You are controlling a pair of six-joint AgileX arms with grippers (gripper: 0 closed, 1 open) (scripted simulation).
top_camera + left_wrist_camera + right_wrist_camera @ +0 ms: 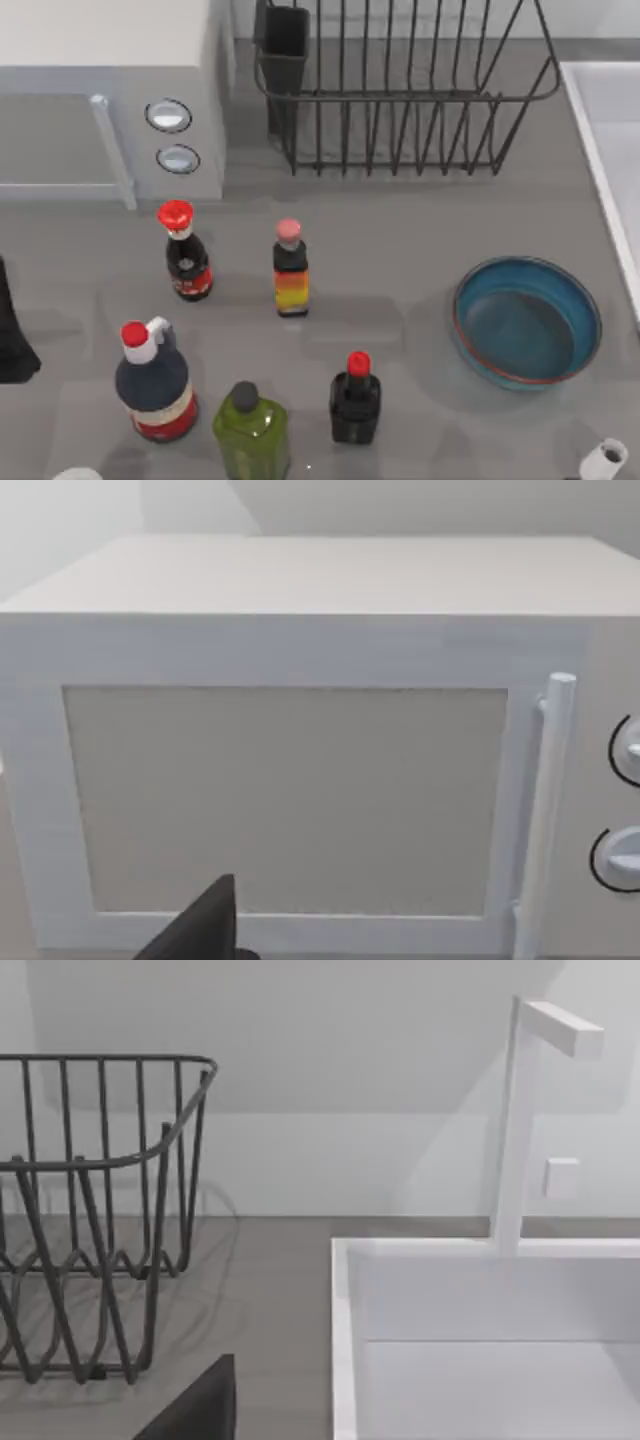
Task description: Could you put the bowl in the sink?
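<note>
1. You have the bowl [527, 321] sitting upright and empty on the desk [400, 230] at the right side, in front of the black wire dish rack [400, 90].
2. The sink [612, 150] lies just beyond the bowl, along the right edge; its white rim is close to the bowl but not touching.
3. Your right arm [604, 460] shows at the lower right corner, near the bowl; your left arm [12, 330] is parked at the far left, facing the microwave [300, 760].
4. You cannot tell either claw's state.
5. Judged from this, use the right arm: reach toward the bowl, then carry it rightward to the sink.
</note>
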